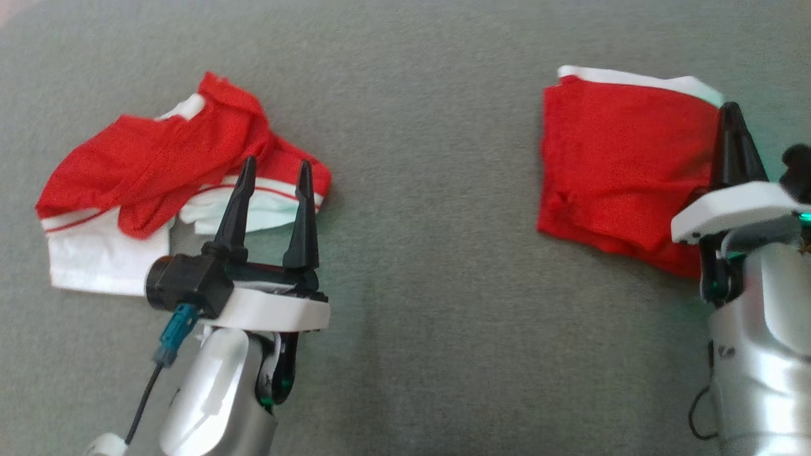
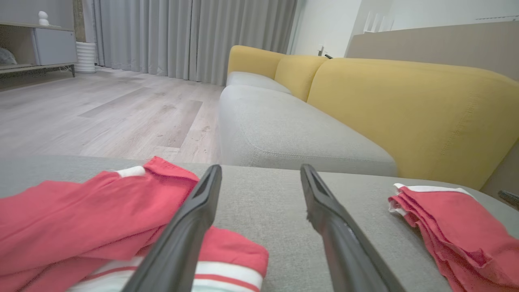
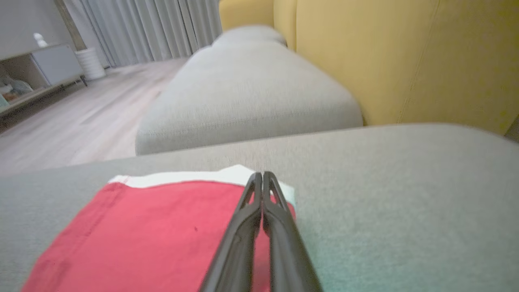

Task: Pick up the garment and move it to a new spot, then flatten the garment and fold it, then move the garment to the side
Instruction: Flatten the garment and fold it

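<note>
The right tool (image 1: 730, 115), fingers together, rested at the right edge of the folded garment (image 1: 621, 164), probably to slide it aside; the left tool (image 1: 277, 164), fingers apart, hung over the crumpled garment (image 1: 146, 164).

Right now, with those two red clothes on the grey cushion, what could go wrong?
The right gripper is shut right over the edge of the folded garment; dragging sideways could pull the fold open. The left gripper hangs open over the crumpled garment; it might pinch several layers, so the cloth would not spread flat.
</note>
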Controlling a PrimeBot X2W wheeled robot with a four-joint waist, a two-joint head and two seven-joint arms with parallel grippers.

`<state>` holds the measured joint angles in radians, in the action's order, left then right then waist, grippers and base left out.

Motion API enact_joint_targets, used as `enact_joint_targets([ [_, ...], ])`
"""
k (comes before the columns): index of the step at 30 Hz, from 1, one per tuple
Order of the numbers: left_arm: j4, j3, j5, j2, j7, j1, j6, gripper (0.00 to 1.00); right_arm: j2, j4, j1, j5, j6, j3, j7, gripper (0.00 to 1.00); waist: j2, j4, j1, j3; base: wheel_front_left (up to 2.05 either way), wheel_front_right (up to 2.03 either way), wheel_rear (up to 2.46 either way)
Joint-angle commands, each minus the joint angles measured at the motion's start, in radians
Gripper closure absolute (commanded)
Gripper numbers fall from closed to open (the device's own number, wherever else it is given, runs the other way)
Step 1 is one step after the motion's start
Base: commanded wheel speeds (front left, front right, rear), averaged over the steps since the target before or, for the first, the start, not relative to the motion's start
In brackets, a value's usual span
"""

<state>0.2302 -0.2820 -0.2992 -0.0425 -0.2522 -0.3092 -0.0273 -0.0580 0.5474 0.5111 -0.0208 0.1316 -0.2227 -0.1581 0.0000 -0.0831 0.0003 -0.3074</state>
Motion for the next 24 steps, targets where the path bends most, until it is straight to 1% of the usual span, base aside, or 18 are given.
enact_joint_targets([
  [1,-0.034,0.025,-0.003,-0.008,-0.01,-0.032,0.0,0.0,-0.006,-0.008,0.032,0.004,-0.001,0.011,0.006,1.0,0.0,-0.038,-0.0003,-0.036,0.0,0.0,0.0],
  [5,-0.031,0.019,-0.012,-0.008,-0.01,-0.043,0.002,0.0,-0.018,0.147,0.101,0.046,-0.001,-0.02,0.025,1.0,0.0,-0.061,-0.0003,-0.05,0.0,0.0,0.0],
  [9,-0.024,0.011,-0.016,-0.008,-0.01,-0.046,0.004,0.0,-0.018,0.247,0.153,0.082,-0.001,-0.019,-0.031,1.0,0.0,-0.07,-0.0003,-0.044,0.0,0.0,0.0],
  [11,-0.02,0.014,-0.016,-0.008,-0.01,-0.045,0.005,0.0,-0.013,0.266,0.176,0.098,-0.001,0.008,-0.066,1.0,0.0,-0.069,-0.0003,-0.037,0.0,0.0,0.0],
  [12,-0.017,0.016,-0.014,-0.008,-0.01,-0.043,0.007,0.0,-0.005,0.283,0.195,0.088,-0.001,0.041,-0.085,1.0,0.0,-0.067,-0.0003,-0.029,0.0,0.0,0.0],
  [15,-0.016,0.01,-0.015,-0.008,-0.01,-0.042,0.007,0.0,0.003,0.31,0.214,0.073,-0.001,0.093,-0.096,1.0,0.0,-0.068,-0.0003,-0.023,0.0,0.0,0.0],
  [18,-0.019,0.002,-0.019,-0.008,-0.01,-0.044,0.009,0.0,0.006,0.35,0.229,0.062,-0.001,0.145,-0.1,1.0,0.0,-0.074,-0.0003,-0.026,0.0,0.0,0.0],
  [21,-0.021,-0.003,-0.022,-0.008,-0.01,-0.046,0.009,0.0,0.007,0.433,0.238,0.045,-0.001,0.192,-0.081,1.0,0.0,-0.081,-0.0003,-0.029,0.0,0.0,0.0],
  [24,-0.018,-0.005,-0.024,-0.008,-0.01,-0.046,0.011,0.0,0.007,0.509,0.246,0.05,-0.001,0.206,-0.061,1.0,0.0,-0.086,-0.0003,-0.027,0.0,0.0,0.0],
])
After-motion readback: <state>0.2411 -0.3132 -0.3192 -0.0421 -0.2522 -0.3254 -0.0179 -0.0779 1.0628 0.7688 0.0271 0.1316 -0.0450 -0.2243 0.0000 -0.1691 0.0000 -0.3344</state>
